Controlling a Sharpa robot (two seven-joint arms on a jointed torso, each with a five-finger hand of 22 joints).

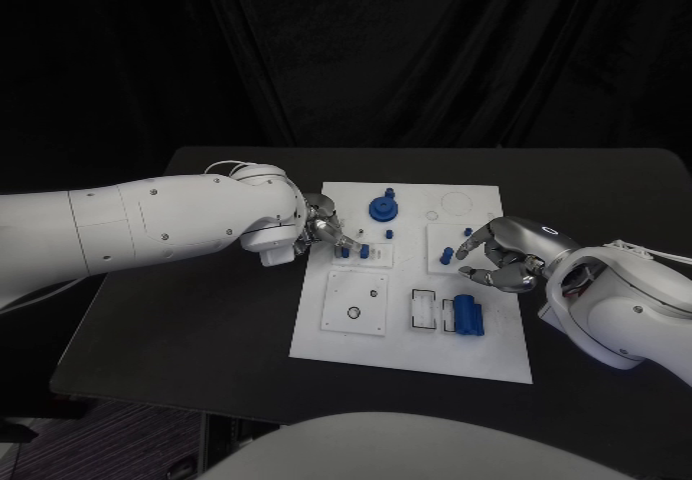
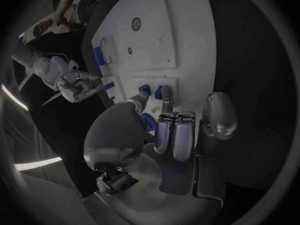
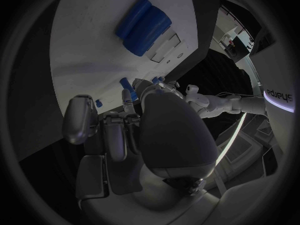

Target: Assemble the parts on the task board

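You have a matte black rectangular table (image 1: pixel 202 330) spreading under and well beyond the fingers of the left hand (image 1: pixel 320 230) and right hand (image 1: pixel 508 258). Past the fingertips, behind the table's far edge, hangs a black pleated cloth curtain (image 1: pixel 433 70). Dark patterned floor (image 1: pixel 130 445) lies well apart from them.
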